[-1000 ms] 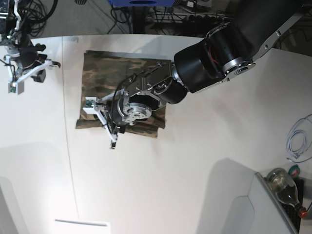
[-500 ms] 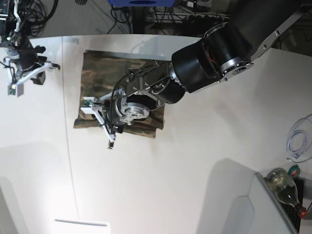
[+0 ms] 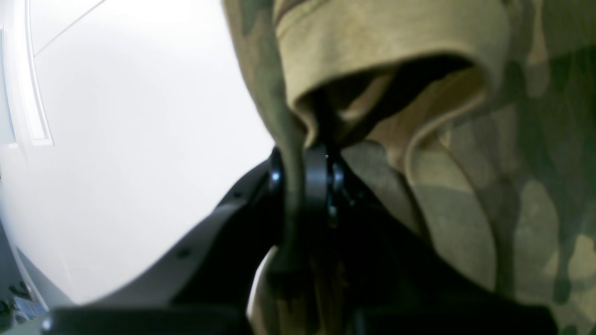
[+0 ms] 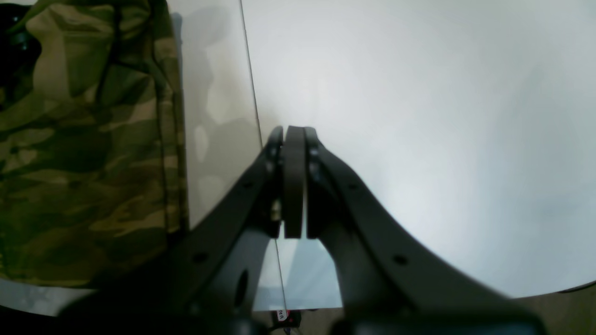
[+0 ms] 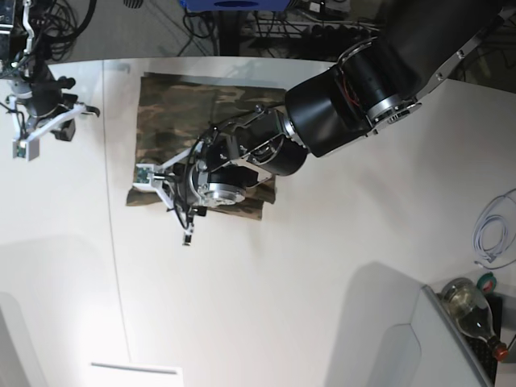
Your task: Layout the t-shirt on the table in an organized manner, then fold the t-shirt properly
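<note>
Your left gripper [image 3: 305, 174] has its jaws pinched on a fold of the t-shirt [image 3: 489, 195], whose tan hem curls over just above them. The camouflage cloth fills the right side; bare white worktop [image 3: 139, 139] lies to the left.

Base view reads bright and even to me; the white worktop [image 5: 322, 266] shows soft grey shadows at near left and near right, and its far edge bows with lens curvature. Right wrist view: strong glare washes the worktop at centre right, the arm's shadow falls left of the seam, and the frame bottom is dark and blurred. Left wrist view is soft throughout; the t-shirt [image 3: 489, 186] is out of focus, with blown-out white at left.
</note>
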Robot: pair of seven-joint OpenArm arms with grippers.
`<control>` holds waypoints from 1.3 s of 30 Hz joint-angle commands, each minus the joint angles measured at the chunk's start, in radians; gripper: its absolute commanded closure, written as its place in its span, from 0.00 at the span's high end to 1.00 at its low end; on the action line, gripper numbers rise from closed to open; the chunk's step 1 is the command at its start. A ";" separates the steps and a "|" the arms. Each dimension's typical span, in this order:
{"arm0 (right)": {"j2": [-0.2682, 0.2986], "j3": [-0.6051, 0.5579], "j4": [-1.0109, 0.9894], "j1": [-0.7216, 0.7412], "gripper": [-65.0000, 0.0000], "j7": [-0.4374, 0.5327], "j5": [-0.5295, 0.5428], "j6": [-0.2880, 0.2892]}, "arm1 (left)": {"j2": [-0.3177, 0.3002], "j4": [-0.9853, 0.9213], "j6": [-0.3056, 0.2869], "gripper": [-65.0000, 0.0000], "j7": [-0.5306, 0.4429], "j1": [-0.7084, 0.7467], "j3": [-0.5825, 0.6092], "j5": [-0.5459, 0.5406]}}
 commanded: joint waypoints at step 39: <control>0.011 0.003 0.024 -0.007 0.00 0.021 0.003 0.000 | -0.037 0.346 -0.064 0.77 0.267 -0.043 -0.010 0.017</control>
